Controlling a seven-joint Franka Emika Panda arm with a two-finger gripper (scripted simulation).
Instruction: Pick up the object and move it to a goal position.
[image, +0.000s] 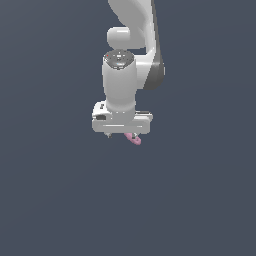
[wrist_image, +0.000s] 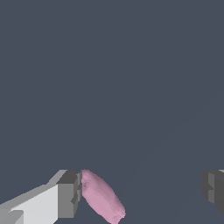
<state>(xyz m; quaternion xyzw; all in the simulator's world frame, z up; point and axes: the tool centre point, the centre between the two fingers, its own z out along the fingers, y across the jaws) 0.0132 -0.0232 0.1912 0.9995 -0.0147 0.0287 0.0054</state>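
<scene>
The object (wrist_image: 101, 197) is a small pink rounded lump. In the wrist view it lies tilted between my fingers, right against one grey fingertip (wrist_image: 68, 192), while the other fingertip (wrist_image: 213, 187) stands far from it. My gripper (wrist_image: 140, 192) is open, its jaws wide apart. In the exterior view the white arm points straight down, and the object (image: 134, 140) peeks out just under the hand, toward the exterior view's right of the gripper (image: 122, 134). The fingertips are mostly hidden by the hand there.
A plain dark grey-blue surface (image: 50, 200) fills both views. No other objects, containers or edges show.
</scene>
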